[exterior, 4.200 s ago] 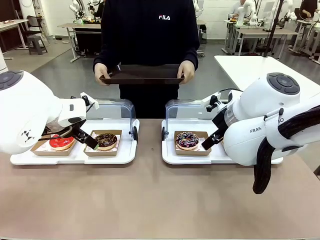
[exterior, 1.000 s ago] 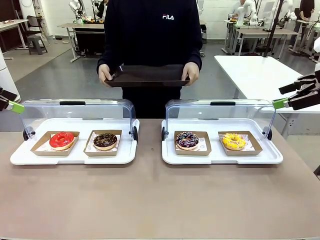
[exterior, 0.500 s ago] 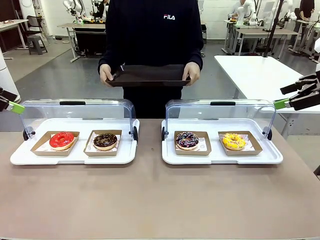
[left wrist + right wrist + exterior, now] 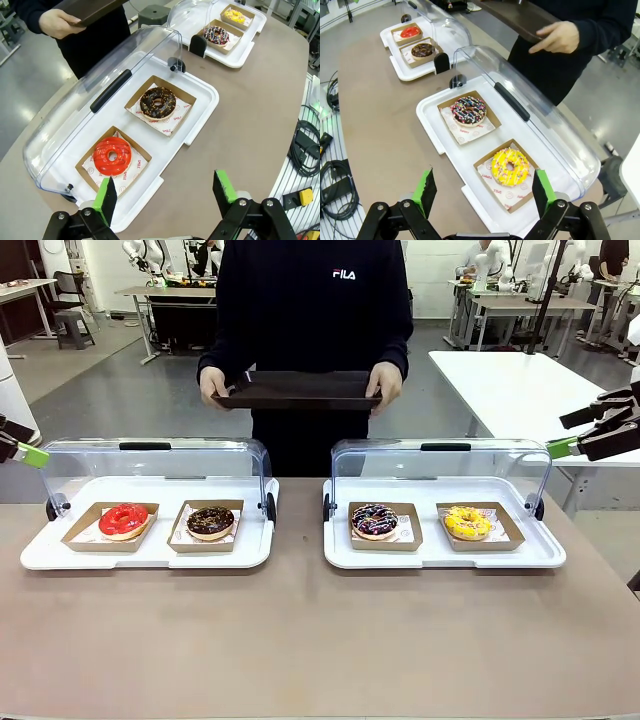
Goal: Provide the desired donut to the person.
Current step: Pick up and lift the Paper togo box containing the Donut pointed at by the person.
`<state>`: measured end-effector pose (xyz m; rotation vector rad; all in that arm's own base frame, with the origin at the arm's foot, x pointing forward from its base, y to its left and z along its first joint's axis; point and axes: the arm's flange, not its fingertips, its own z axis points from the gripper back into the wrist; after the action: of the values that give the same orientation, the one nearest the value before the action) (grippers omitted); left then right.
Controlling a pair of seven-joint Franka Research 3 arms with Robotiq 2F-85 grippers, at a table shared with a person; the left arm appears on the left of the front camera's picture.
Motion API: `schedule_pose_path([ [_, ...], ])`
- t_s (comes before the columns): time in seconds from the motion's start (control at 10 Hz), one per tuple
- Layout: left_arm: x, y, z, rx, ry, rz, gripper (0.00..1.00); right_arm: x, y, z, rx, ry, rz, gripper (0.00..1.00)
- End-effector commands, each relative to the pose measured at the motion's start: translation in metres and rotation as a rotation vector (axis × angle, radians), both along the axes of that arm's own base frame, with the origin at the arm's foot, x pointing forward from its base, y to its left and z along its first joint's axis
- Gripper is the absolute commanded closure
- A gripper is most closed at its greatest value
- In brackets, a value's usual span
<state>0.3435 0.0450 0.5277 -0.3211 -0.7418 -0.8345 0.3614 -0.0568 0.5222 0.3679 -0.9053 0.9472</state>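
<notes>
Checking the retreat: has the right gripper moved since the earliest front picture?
Yes. The right gripper, then low beside the sprinkled chocolate donut, has pulled up and rightward, past the end of the right tray.

We read "FILA" in white on the chest of the dark sweatshirt [image 4: 290, 300] worn by the person [image 4: 312, 340]. From the left wrist we make out "SMILE" and "YUMMY" printed small on the paper liners [image 4: 172, 123] under the red donut [image 4: 112, 156] and the chocolate donut [image 4: 158, 102].
</notes>
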Motion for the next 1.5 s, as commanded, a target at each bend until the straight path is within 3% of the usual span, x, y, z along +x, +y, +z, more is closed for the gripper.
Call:
schedule_pose_path([
  [0.0,-0.0003,0.0003,0.0006,-0.007,-0.001,0.000,0.00,0.0015,0.0005,-0.0011,0.014,-0.001,0.007,0.00],
  [1.4,-0.0003,0.0003,0.0006,-0.007,-0.001,0.000,0.00,0.0015,0.0005,-0.0011,0.014,-0.001,0.007,0.00],
])
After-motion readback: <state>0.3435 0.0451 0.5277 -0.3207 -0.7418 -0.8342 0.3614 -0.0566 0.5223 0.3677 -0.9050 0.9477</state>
